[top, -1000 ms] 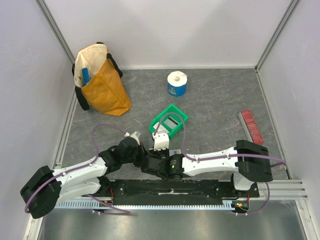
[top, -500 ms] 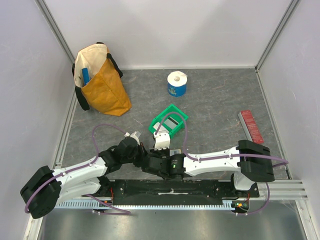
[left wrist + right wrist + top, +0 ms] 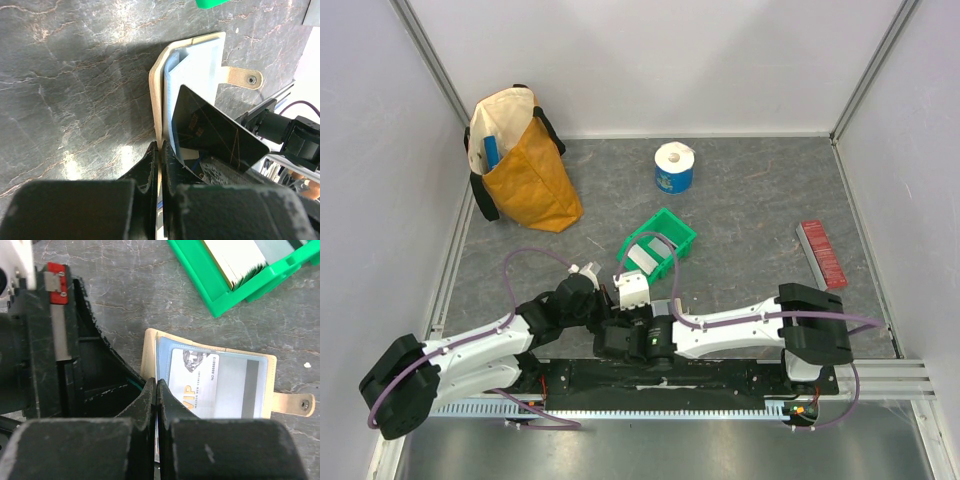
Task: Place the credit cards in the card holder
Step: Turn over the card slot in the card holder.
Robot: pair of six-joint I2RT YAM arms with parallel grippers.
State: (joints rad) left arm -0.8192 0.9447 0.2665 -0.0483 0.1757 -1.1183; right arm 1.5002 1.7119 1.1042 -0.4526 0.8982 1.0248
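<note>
Insertion: left pincer (image 3: 160, 149) clenched on card holder (image 3: 200, 65) rim, right pincer (image 3: 156, 386) grasping dark card (image 3: 215, 131), tilted over pocket, mid-frame. Level card, then slide into pocket mouth.

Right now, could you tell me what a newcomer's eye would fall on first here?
Front and centre lies an open tan leather-like card holder with a bluish VIP card in its clear pocket. The right gripper holds a dark rectangular card tilted over it; a green plastic bin of cards sits just behind.

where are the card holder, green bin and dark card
card holder (image 3: 148, 352), right wrist view, tan left edge
green bin (image 3: 200, 275), right wrist view, near wall
dark card (image 3: 215, 132), left wrist view, face middle
</note>
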